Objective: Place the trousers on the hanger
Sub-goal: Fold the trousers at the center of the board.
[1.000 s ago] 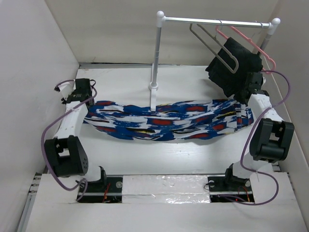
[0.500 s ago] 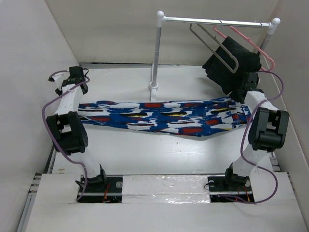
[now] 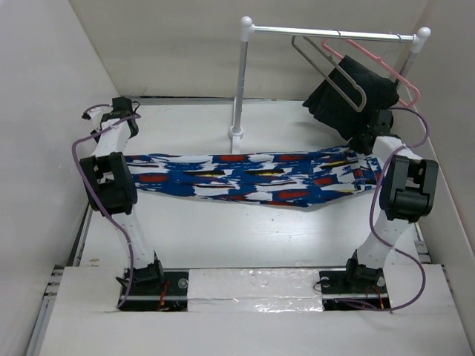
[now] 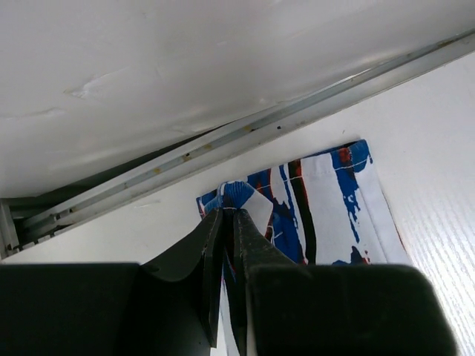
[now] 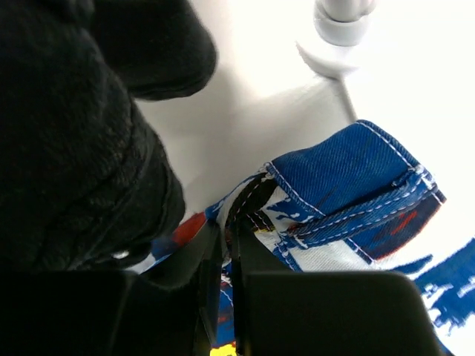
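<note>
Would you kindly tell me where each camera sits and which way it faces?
Top external: above and behind the arm bases, looking down and forward over the table; both arms show, with the trousers stretched between them.
Left wrist: on the left arm, looking along the left gripper, shut on the trousers' end, toward the wall seam.
Right wrist: on the right arm, looking along the right gripper, shut on the trousers' stitched edge, beside the black cloth.
Shared: all three views show the trousers.

The trousers are stitched woven cloth; the hanger is thick plastic.
</note>
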Tool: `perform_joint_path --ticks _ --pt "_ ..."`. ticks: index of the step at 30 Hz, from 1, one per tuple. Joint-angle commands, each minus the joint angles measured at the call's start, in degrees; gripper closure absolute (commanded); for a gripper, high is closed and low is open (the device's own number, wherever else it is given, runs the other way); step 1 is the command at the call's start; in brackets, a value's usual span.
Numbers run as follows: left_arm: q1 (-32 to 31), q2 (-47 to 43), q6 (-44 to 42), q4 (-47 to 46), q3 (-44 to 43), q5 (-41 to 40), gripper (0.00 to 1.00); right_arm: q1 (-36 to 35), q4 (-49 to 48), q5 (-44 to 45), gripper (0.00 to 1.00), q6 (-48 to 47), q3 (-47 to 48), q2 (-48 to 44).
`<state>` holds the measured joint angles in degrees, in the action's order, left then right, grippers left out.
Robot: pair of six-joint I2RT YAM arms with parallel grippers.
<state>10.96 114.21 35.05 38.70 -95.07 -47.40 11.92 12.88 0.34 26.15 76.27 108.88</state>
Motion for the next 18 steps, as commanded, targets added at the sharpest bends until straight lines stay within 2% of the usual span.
perform_joint_path --ticks 1,2,4,5,8,14,15,18 --pt "0.82 1.01 -1.73 -2.13 -3.19 -2.44 0.99 2.22 -10.76 -5.42 0.85 2.14 -0.85 -0.94" --pt "0.82 1.62 -1.82 -2.14 -4.33 -2.35 0.98 2.23 -12.08 -7.18 0.66 3.11 -3.38 -1.30" --pt "0.82 3.29 -2.61 -2.05 -5.56 -3.05 0.95 2.75 -16.91 -13.24 0.44 5.57 -6.03 -2.26" --pt "0.82 3.91 -2.70 -1.87 -6.87 -3.49 0.95 2.75 -18.67 -14.30 0.23 6.45 -7.61 -4.10" --pt "0.82 6.37 -2.53 -1.52 -9.42 -3.23 0.93 2.75 -24.04 -15.63 0.00 9.26 -14.73 -8.32" --pt "-2.25 7.87 -3.49 -6.61 -9.52 -2.96 0.84 2.75 -29.22 -13.88 0.00 11.37 -28.70 -22.64" --pt "-2.26 7.87 -3.23 -7.05 -10.13 -1.49 0.80 1.01 -31.76 -13.09 0.00 11.64 -30.90 -24.57" --pt "-2.79 6.73 -0.43 -7.85 -10.32 2.82 0.80 -0.23 -32.39 -10.28 0.00 10.77 -38.11 -30.82"
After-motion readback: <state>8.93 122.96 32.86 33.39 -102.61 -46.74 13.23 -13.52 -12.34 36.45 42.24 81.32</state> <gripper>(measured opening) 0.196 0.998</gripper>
